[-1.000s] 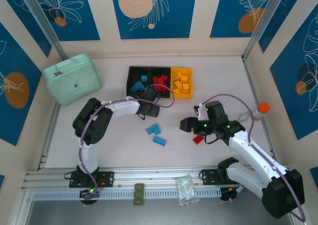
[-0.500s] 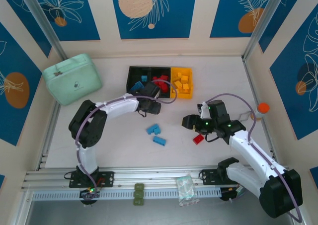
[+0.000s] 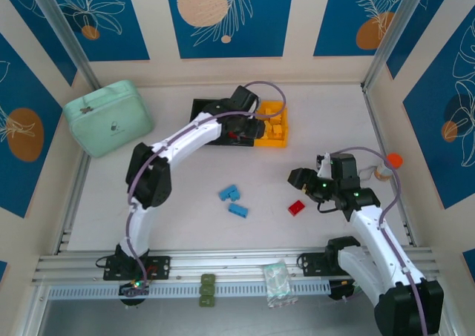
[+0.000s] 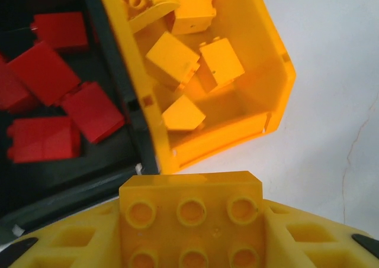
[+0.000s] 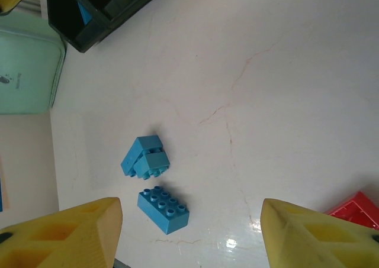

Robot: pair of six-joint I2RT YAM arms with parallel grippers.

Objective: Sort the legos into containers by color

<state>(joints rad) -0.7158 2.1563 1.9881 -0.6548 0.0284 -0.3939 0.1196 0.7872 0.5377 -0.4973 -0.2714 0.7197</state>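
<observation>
Left gripper [image 3: 254,127] shifted from bench to above yellow rectangular plastic bin [image 4: 237,135], clamped on yellow studded plastic brick [image 4: 190,218]; release due. Right gripper [image 5: 189,212] apart, empty, near-right of bin.

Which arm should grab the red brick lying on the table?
Right. The right gripper is open, empty and near the red brick. The left gripper is far off at the yellow bin, holding a yellow brick.

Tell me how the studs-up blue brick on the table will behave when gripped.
The blue brick looks rigid and boxy, so it likely won't deform or roll. Lying flat, studs up, it probably won't tip, but may skid on the glossy table.
</observation>
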